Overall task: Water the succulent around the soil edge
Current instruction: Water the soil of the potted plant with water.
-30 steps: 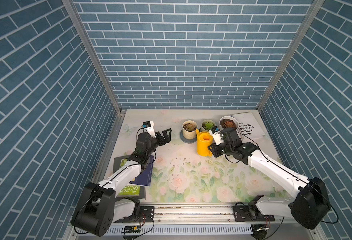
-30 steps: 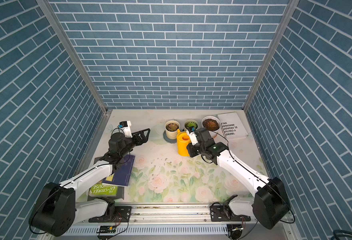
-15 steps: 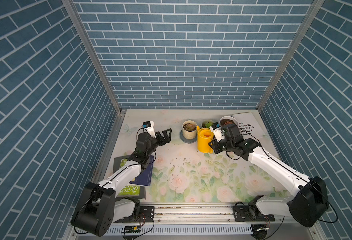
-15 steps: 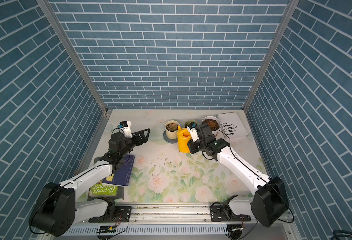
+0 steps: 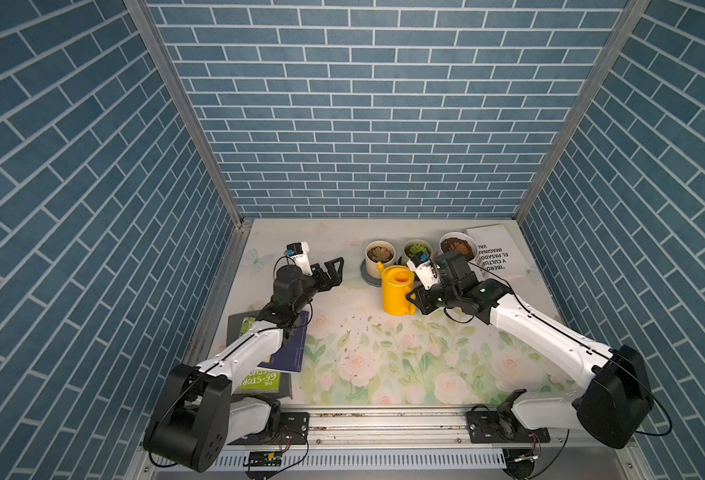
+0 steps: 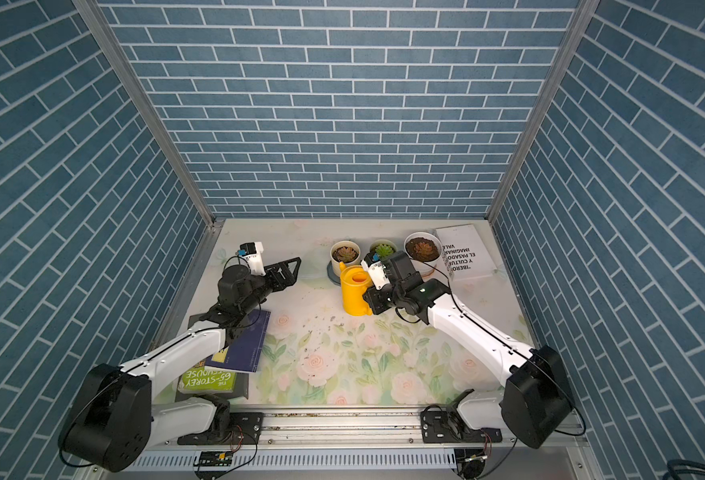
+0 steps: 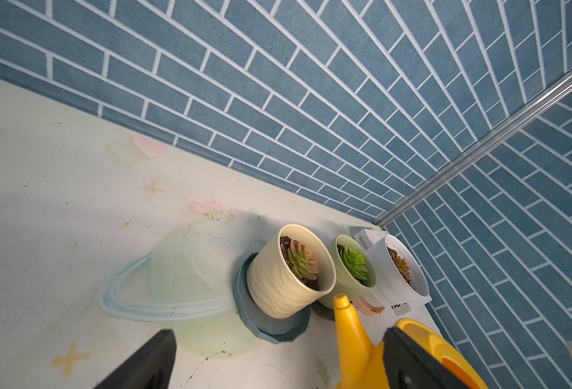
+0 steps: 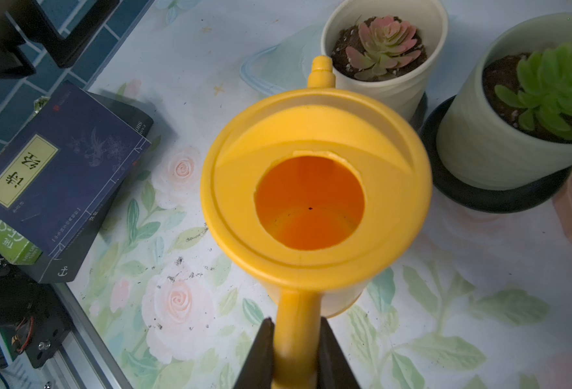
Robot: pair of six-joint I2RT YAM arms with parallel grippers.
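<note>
The succulent [image 5: 460, 248] [image 6: 424, 248], a reddish-orange rosette, sits in a wide white pot [image 7: 382, 269] at the back right. Its soil edge [image 5: 450, 242] is a dark brown ring inside the white rim. My right gripper [image 5: 415, 299] [image 8: 296, 323] is shut on the handle of an upright yellow watering can [image 5: 398, 293] [image 8: 314, 188]. The can stands in front of the pots, its spout [image 7: 340, 299] pointing toward the cream pot. My left gripper [image 5: 334, 270] [image 7: 279, 331] hangs open and empty to the left of the pots.
A cream pot [image 5: 379, 254] on a blue-grey saucer and a pale green pot [image 5: 417, 251] stand left of the white pot. A white book [image 5: 494, 251] lies to the right of it. Stacked books [image 5: 276, 353] lie front left. Soil crumbs [image 5: 355, 328] dot the floral mat.
My right arm has shifted the watering can a little to the left and toward the front. The left arm has stayed still.
</note>
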